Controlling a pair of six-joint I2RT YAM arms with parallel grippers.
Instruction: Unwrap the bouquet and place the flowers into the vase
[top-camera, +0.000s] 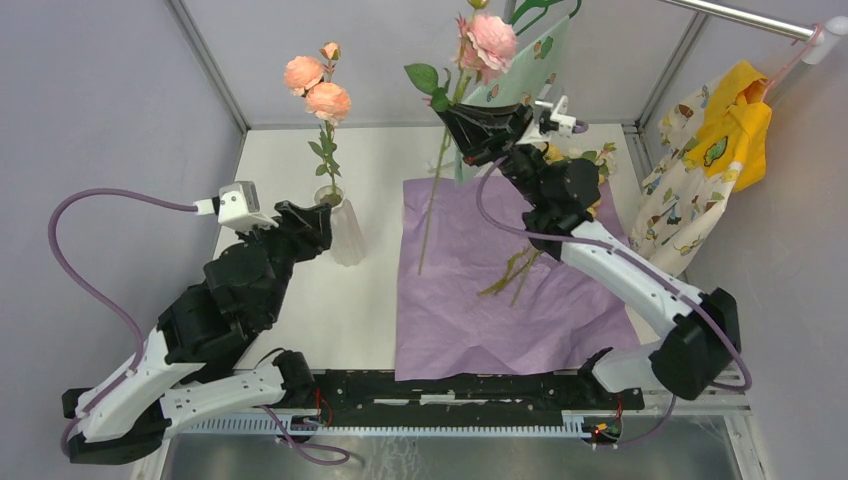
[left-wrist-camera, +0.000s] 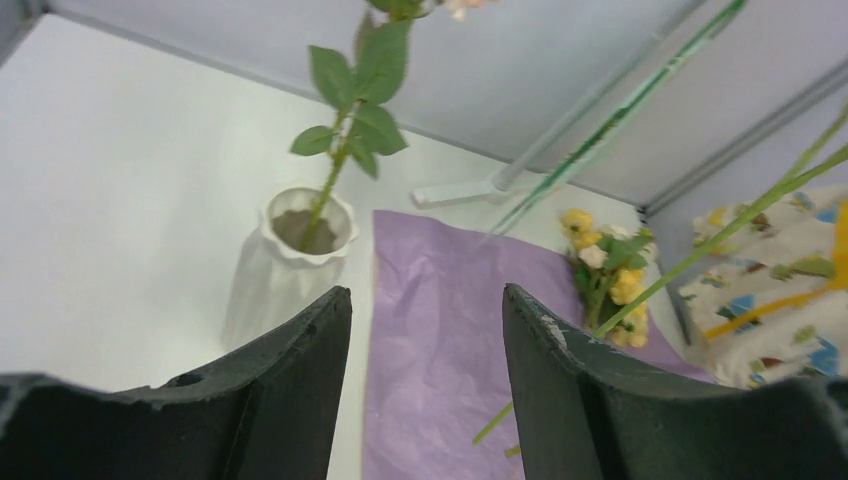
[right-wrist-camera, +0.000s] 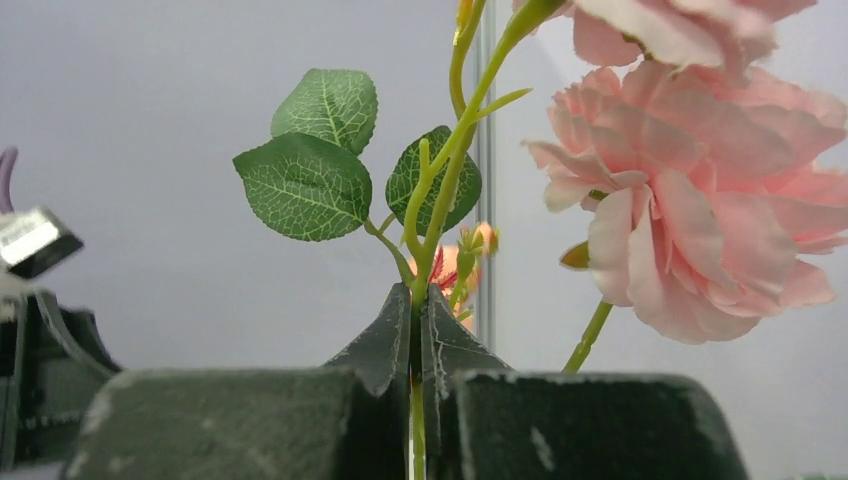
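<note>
Held flower: a pink artificial rose spray (top-camera: 489, 42) with green leaves is lifted off the tabletop. Its bloom is up and its long stem hangs over the far edge of the paper.
Right grip: the right gripper (right-wrist-camera: 417, 305) is clamped tight on that stem just under the leaves.
Vase: the tall white ribbed vase (top-camera: 348, 235) stands upright at about 8 o'clock from the held spray, well apart from it.
Already in: a peach rose spray (top-camera: 328, 100) stands in the vase mouth.
Left side: the left gripper (left-wrist-camera: 427, 300) has its fingers spread wide and holds nothing. It sits just beside the vase, at its 9 o'clock.
To come: yellow and cream roses (left-wrist-camera: 600, 265) lie at the paper's 1 o'clock corner, and loose green stems (top-camera: 515, 272) lie nearer its middle.
Wrapper: the purple wrapping paper (top-camera: 480, 320) is spread flat on the white tabletop (top-camera: 290, 160), at 3 o'clock of the vase.
Backdrop: a mint-green cloth (top-camera: 530, 60) hangs at 12 o'clock and a yellow and white patterned garment (top-camera: 700, 160) at 2 o'clock.
Step in hand: probably carrying the pink spray across to the vase.
Doing it well: raise the spray until the stem's foot clears the scalloped rim and keep the stem near vertical. Aim for the free side of the mouth, away from the peach stem, then lower it deep before letting go.
Risk: the slim vase may tip if the stem catches the rim, so the idle left gripper could steady it.
</note>
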